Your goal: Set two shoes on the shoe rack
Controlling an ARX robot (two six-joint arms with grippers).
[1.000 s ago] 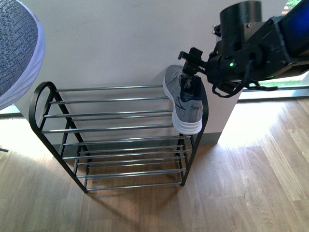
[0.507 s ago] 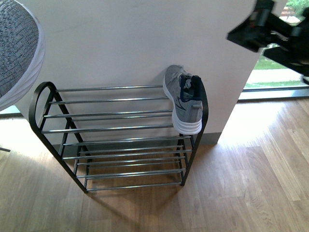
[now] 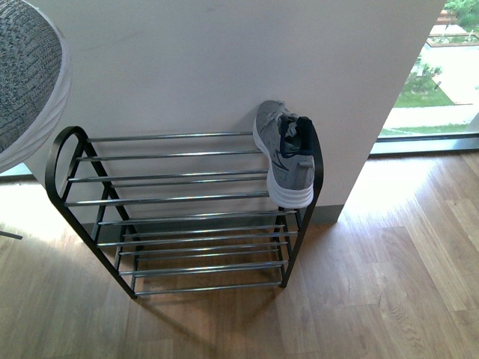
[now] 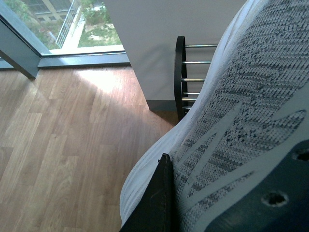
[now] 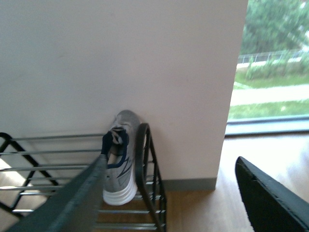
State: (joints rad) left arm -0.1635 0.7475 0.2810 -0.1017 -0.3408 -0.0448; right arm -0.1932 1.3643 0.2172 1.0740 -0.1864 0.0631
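Grey knit sneaker point(image 4: 241, 111) between jaws

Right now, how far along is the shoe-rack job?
Done: one grey sneaker sits on the top tier of the shoe rack, at its right end. In hand: the second sneaker, gripped by the left pincer, off the rack. Left: set it on the rack. The right pincer is open and empty.

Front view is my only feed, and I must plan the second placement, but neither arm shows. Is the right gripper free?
Observer: Yes. The right gripper has its jaws wide apart and empty, facing the placed sneaker at the end of the shoe rack.
Operator: And that grey shape in my top-left corner?
Observer: That is the second sneaker, clamped in the left gripper. A black finger lies against its knit side.
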